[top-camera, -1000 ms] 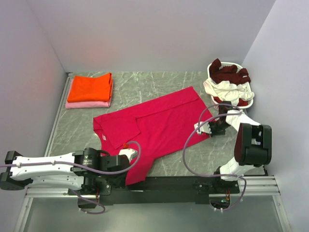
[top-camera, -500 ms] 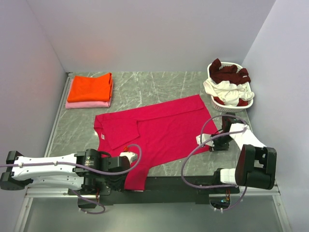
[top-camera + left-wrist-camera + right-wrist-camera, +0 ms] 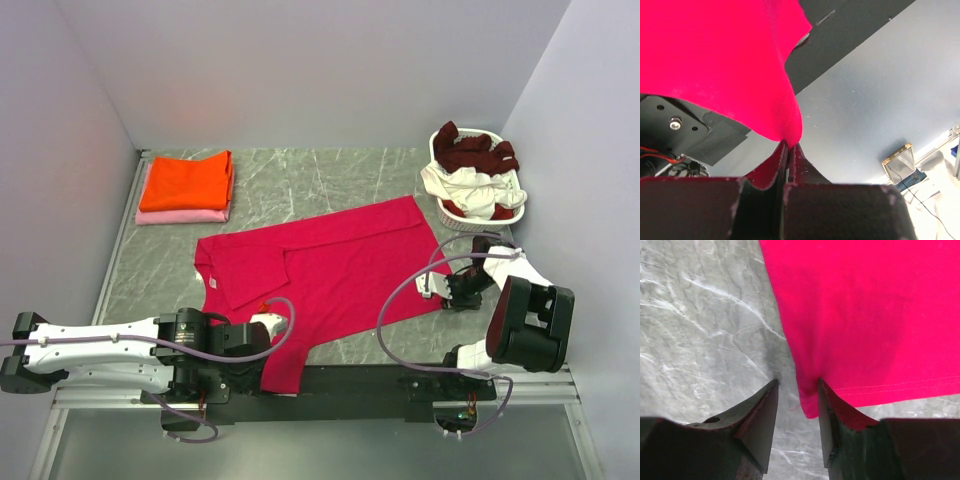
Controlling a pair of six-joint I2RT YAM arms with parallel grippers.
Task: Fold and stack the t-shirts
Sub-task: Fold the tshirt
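Our left hand (image 3: 789, 146) pinched the crimson t-shirt (image 3: 340, 260) by its sleeve; our right hand (image 3: 797, 390) stood spread around a corner; we judged even tension essential.

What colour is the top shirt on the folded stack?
The top shirt is orange, clearest in the top external view.
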